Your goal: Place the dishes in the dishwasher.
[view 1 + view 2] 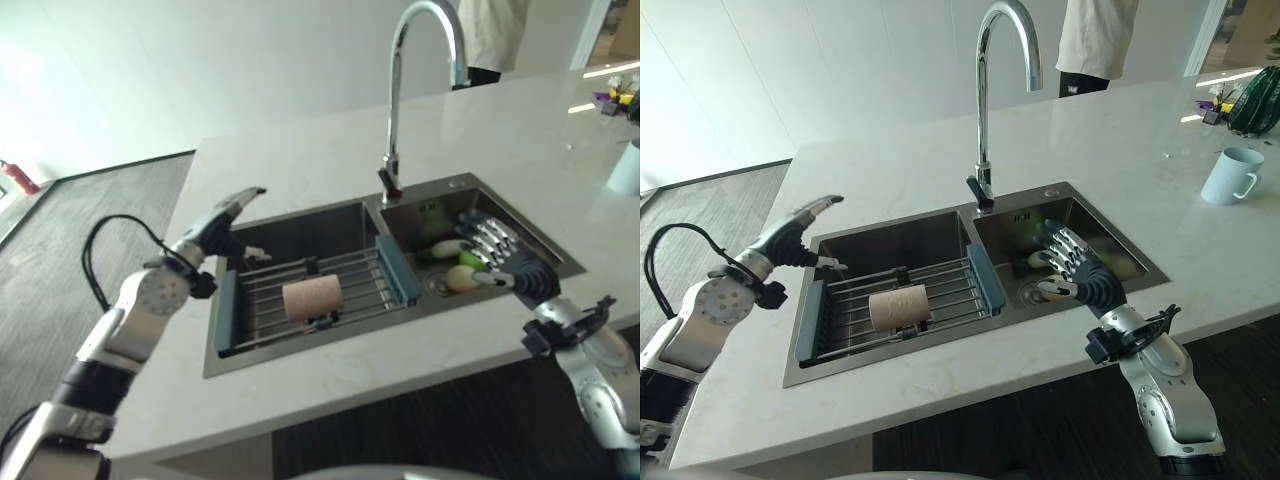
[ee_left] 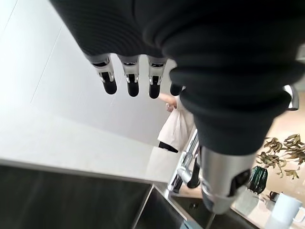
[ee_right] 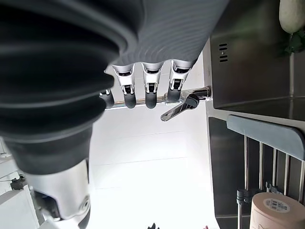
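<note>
Pale, smooth stone countertop (image 1: pixel 940 380) around a double steel sink (image 1: pixel 900 245), curved chrome tap (image 1: pixel 985 90) behind; ribbed wire rack (image 1: pixel 940 295) with blue-grey ends spanning the left basin, a tan cylindrical cup (image 1: pixel 898 305) lying on it; rounded green and white items, hard to identify, in the right basin (image 1: pixel 450 262); light blue mug (image 1: pixel 1232 175) on the counter at right. Left hand (image 1: pixel 800 230) raised over the sink's left edge, fingers extended, empty. Right hand (image 1: pixel 1075 265) over the right basin, fingers straight and apart, holding nothing.
</note>
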Robot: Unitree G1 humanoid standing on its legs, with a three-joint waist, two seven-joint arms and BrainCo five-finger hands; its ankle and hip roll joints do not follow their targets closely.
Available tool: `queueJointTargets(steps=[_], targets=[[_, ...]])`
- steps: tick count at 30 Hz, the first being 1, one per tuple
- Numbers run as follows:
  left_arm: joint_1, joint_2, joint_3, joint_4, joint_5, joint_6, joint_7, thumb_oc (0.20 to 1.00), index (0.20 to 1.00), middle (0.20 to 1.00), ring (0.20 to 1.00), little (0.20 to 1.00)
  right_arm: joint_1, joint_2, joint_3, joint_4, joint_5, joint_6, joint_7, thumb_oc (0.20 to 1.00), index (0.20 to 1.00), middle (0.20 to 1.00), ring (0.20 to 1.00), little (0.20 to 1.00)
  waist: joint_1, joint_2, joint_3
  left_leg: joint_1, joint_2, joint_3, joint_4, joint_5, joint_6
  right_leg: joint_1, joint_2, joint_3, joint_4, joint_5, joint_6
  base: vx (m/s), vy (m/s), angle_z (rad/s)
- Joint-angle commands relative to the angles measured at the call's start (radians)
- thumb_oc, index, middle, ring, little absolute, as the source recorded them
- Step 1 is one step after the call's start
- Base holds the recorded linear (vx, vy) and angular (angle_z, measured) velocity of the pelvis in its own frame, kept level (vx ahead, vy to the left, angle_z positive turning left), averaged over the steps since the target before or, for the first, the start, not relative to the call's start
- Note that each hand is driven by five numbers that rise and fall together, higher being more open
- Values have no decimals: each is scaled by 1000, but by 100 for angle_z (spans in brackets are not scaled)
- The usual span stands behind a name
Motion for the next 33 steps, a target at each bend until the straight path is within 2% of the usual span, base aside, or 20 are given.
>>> queueJointTargets(steps=[1, 6, 15, 20, 33], targets=[[-115, 23, 16, 37, -34, 24, -25, 1000, 1000, 1000, 1000, 1000, -79, -15, -3, -26, 26, -39, 12, 1000, 1000, 1000, 1000, 1000, -7, -10, 2, 40, 15, -12, 9, -107, -5, 16, -18, -13, 6, -82, 60, 0, 0, 0], [-135, -5, -41, 158, -39, 47, -56, 1000, 1000, 1000, 1000, 1000, -69, -20, -12, -20, 30, -40, 29, 1000, 1000, 1000, 1000, 1000, -24, -13, -4, 47, 16, 4, 9, -107, -1, 16, -8, 5, 6, -79, 60, -31, 0, -5], [-177, -41, -90, 259, -14, 64, -60, 1000, 1000, 1000, 1000, 1000, -82, -19, 6, -16, 29, -43, 29, 1000, 1000, 1000, 1000, 1000, -38, -16, -12, 53, 17, 20, 9, -109, 1, 16, -6, 14, 6, -75, 62, -5, -5, -6], [-212, -45, -119, 338, -11, 46, -70, 1000, 1000, 1000, 1000, 1000, -84, -29, 1, -15, 38, -40, 34, 1000, 1000, 1000, 1000, 1000, -53, -16, -14, 57, 15, 24, 9, -110, 3, 19, -2, 28, 6, -75, 62, 0, 0, 0], [-198, -76, -148, 356, 45, 52, -120, 1000, 1000, 1000, 1000, 1000, -73, -24, -5, -28, 23, -33, 42, 1000, 1000, 1000, 1000, 1000, -59, -19, -21, 62, 17, 34, 9, -111, 4, 19, 2, 34, 6, -72, 62, 0, 0, 0]])
